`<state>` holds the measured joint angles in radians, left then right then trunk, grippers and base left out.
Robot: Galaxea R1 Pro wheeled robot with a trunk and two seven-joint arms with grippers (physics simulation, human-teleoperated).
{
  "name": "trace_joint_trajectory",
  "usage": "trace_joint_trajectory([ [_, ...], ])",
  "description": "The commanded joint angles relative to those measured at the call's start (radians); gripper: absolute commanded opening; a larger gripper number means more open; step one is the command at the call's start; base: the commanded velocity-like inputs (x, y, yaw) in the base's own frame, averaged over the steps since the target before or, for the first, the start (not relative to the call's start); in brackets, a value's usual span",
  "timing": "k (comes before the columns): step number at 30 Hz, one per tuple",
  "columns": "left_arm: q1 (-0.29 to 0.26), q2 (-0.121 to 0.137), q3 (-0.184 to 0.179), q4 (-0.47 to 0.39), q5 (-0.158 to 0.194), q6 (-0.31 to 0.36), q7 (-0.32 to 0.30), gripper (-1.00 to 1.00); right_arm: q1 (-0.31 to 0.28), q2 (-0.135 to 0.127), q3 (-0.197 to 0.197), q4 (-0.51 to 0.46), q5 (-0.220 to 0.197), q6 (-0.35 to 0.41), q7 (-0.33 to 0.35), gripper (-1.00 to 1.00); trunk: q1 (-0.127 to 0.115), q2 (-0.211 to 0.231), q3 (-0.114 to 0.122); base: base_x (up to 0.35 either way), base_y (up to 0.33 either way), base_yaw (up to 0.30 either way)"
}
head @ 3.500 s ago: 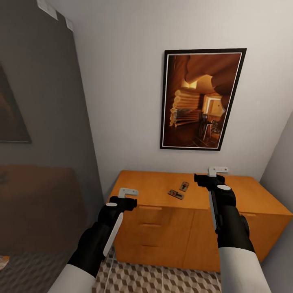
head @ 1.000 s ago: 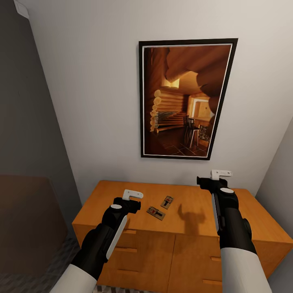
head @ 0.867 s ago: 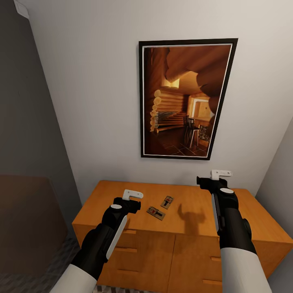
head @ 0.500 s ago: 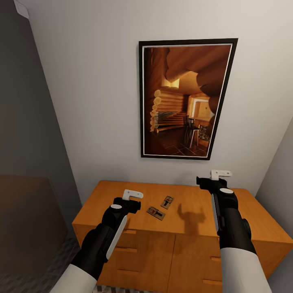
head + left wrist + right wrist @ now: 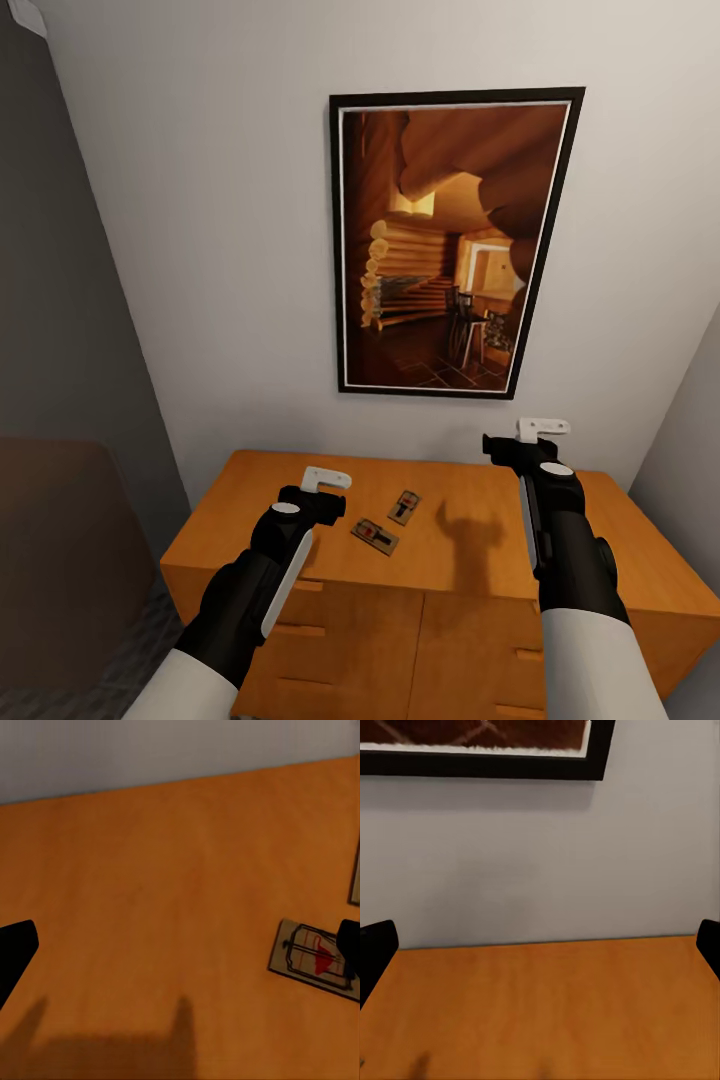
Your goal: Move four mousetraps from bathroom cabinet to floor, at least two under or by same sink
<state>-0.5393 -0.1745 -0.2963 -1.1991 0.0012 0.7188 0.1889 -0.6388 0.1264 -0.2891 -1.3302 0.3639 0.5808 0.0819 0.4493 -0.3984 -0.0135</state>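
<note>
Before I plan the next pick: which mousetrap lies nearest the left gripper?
The front mousetrap, just beside the left gripper; the other mousetrap lies farther back, toward the wall.

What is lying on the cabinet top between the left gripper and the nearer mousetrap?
Nothing: in the head view, bare orange wood separates the left gripper from the nearer mousetrap on the cabinet.

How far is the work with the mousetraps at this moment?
About halfway. Two mousetraps are already off the cabinet: the other two lie on the cabinet top. Both the left gripper and right gripper hover open and empty. Left to do: grasping the traps, carrying them to the floor.
</note>
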Motion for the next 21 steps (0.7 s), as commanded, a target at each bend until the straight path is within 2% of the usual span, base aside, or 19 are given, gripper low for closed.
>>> trace_joint_trajectory([
  [1, -0.001, 0.0, -0.001, 0.0, 0.0, 0.005, 0.004, 1.0, -0.001, 0.001, -0.002, -0.001, 0.01, 0.004, 0.009, 1.0, 0.001, -0.002, -0.001, 0.057, -0.039, 0.0],
  [9, -0.001, 0.0, -0.002, 0.002, 0.002, 0.004, 0.003, 1.0, -0.001, 0.001, -0.002, -0.001, 0.01, 0.005, 0.009, 1.0, 0.001, -0.002, 0.0, 0.022, -0.015, -0.027],
  [21, -0.001, 0.0, -0.003, 0.003, 0.002, 0.004, 0.003, 1.0, -0.001, 0.001, -0.003, 0.0, 0.009, 0.006, 0.007, 1.0, 0.001, -0.002, 0.012, 0.002, -0.001, -0.165],
])
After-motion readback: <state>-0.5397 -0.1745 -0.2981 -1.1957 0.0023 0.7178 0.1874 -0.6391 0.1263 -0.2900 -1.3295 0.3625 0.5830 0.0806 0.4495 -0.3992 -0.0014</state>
